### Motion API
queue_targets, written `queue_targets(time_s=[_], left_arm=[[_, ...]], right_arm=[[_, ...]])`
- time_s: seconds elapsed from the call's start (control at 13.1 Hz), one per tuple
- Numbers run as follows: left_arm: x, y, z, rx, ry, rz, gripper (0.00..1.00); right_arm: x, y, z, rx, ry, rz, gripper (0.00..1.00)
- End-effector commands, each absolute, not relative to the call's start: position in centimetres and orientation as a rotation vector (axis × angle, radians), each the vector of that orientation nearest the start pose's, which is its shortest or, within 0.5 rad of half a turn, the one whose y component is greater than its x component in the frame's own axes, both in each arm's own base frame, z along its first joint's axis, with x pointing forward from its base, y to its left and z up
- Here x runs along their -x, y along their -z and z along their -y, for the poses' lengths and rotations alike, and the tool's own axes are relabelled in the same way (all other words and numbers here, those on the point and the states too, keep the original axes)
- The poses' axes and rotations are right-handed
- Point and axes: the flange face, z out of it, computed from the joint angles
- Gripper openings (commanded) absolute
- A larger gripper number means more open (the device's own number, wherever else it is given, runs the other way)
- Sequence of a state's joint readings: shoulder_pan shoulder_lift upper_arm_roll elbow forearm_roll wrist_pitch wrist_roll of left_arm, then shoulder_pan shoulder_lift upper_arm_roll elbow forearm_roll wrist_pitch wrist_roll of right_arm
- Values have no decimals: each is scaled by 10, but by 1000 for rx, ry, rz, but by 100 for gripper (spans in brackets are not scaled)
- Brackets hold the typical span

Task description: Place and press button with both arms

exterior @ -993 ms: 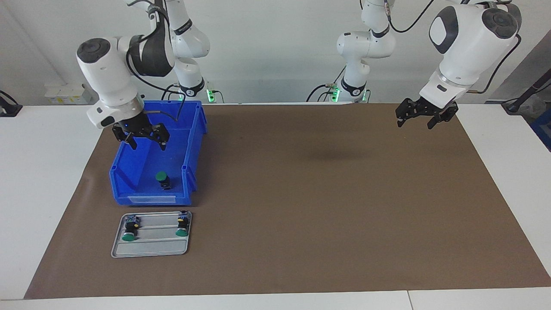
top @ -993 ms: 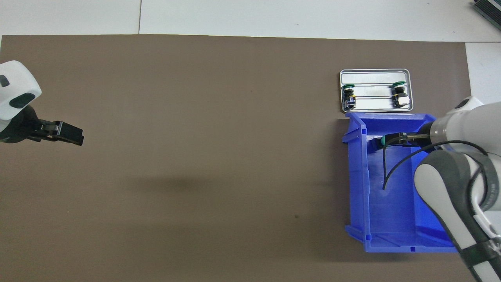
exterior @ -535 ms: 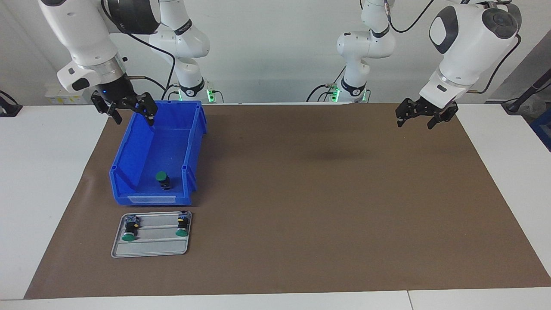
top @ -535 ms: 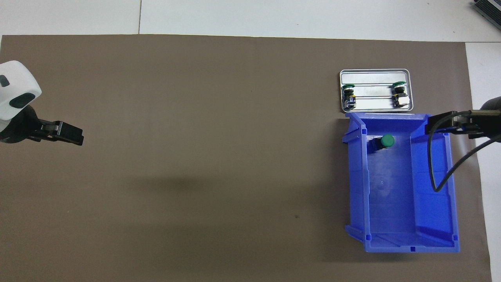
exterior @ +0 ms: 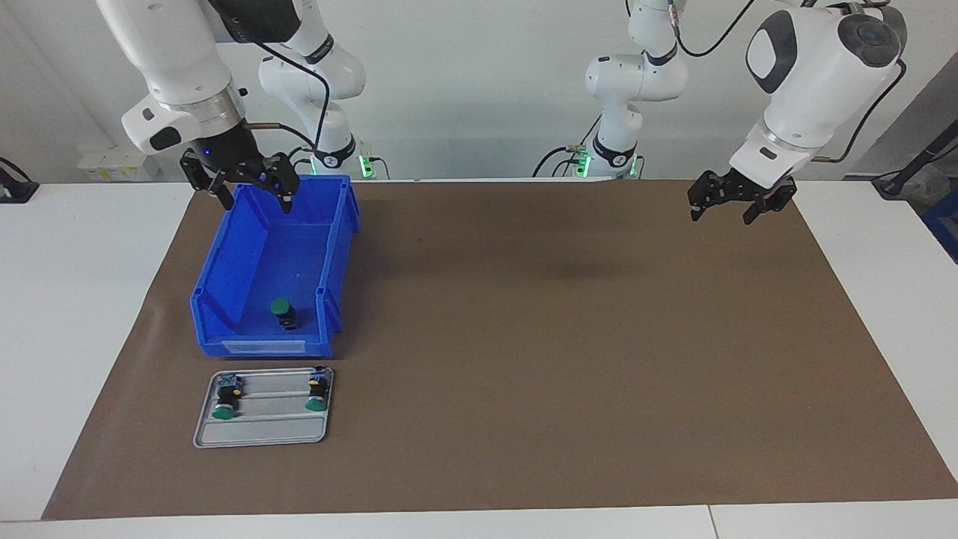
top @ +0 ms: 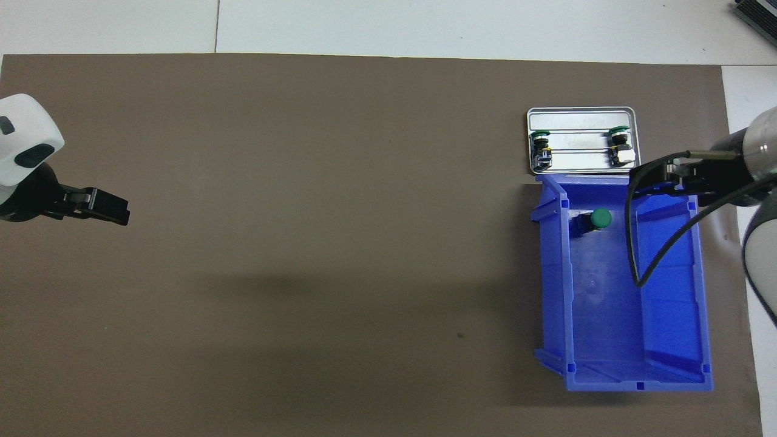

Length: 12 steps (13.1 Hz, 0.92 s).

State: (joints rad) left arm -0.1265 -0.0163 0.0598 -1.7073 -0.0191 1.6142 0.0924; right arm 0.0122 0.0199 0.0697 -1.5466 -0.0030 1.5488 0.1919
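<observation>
The button (exterior: 281, 308) (top: 599, 219), a green cap on a short black body, stands in the blue bin (exterior: 262, 348) (top: 637, 379), at the bin's end farther from the robots. My right gripper (exterior: 256, 201) (top: 654, 176) hangs open high above the bin, holding nothing and well clear of the button. A black cable loops down from its wrist. My left gripper (exterior: 722, 215) (top: 115, 210) waits open and empty in the air over the brown mat at the left arm's end of the table.
A small metal tray (exterior: 258, 433) (top: 580, 115) lies just farther from the robots than the bin. Two green-capped buttons (exterior: 224, 408) (exterior: 316, 400) lie in it. A brown mat (exterior: 561, 359) covers most of the table.
My right gripper has risen empty from about the height of the bin's rim to high above it, swinging toward the table's edge and then back over the bin. The button and the left arm have not moved.
</observation>
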Motion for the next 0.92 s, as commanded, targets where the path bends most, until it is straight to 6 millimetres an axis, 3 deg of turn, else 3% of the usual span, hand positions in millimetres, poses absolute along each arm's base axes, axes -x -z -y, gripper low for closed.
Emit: queue_targets(time_s=[0.0,0.84], left_arm=[[-544,-577,36,3138,-99,-257,100],[-544,-577,36,3138,-99,-257,100]], right_arm=[[-553,-619,-37,3152,-55,-206,100],[-553,-616,-28,3150,-53,-220,100]])
